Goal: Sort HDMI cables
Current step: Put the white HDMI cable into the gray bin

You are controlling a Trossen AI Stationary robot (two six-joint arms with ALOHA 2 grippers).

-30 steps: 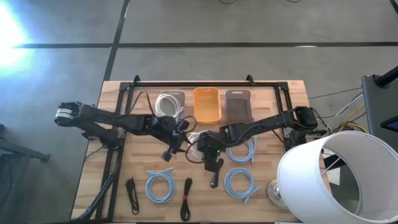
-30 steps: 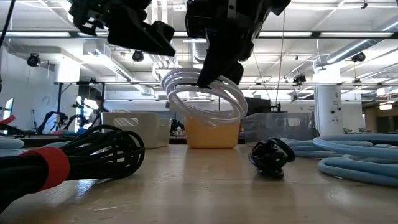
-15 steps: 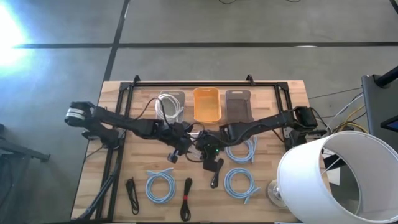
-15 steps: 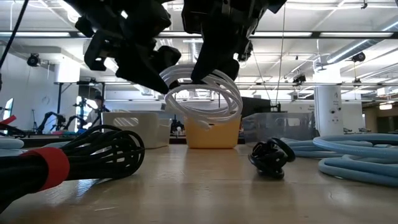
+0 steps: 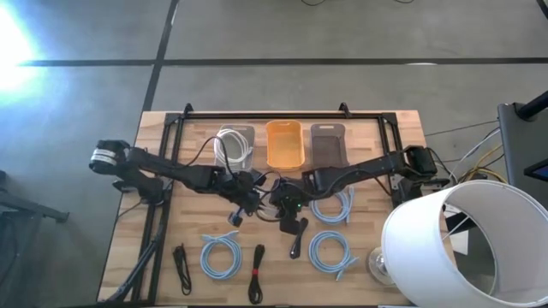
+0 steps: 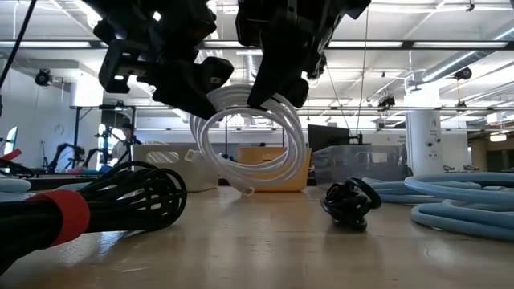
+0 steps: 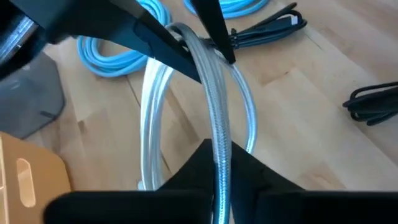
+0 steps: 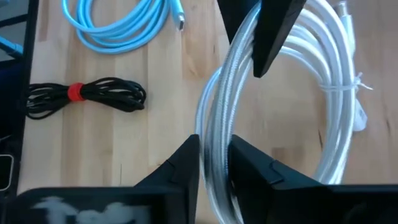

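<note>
A grey concrete floor [image 5: 282, 34] surrounds the wooden table [image 5: 355, 294], with bright ceiling strip lights [image 6: 418, 6] overhead.

Coil [image 6: 253, 144] above table [image 6: 265, 249], between both grippers

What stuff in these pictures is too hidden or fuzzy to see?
High view: white round cable coil mostly covered by left gripper and right gripper.
Low view: black cable bundle with red tie, blurred, cut by left edge.
Low view: grey rectangular tray's inside, behind its wall.
</note>
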